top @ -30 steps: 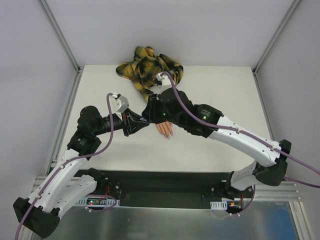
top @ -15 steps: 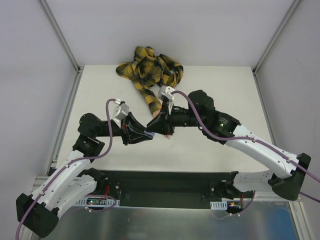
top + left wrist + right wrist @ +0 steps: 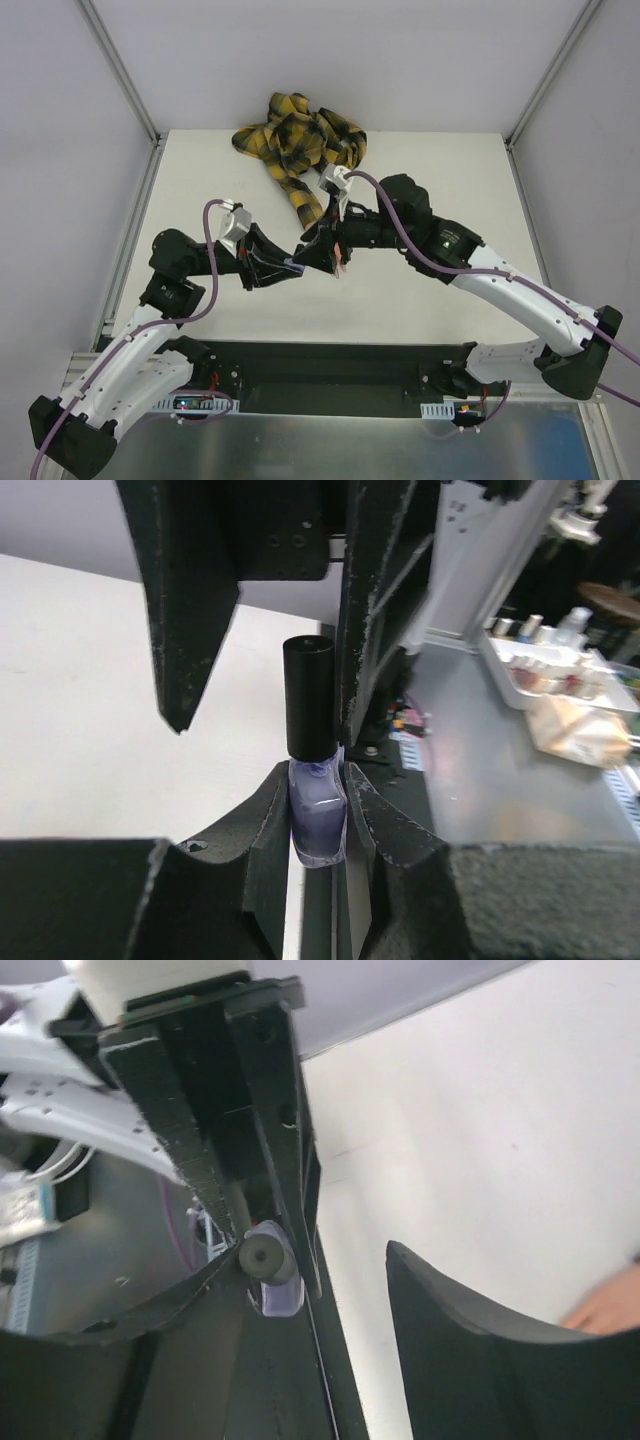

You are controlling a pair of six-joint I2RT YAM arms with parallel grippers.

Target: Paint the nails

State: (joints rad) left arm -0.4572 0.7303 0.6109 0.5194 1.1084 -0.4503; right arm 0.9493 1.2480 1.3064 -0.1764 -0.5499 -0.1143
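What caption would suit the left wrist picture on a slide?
The left gripper clamps a purple polish bottle while the open right gripper straddles its black cap.

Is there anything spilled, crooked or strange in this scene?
Nothing is spilled or damaged. Only the plaid sleeve looks untidy: it lies crumpled at the far edge of the table. The bottle sits squarely in the shut left gripper, cap on, with the open right gripper around the cap.
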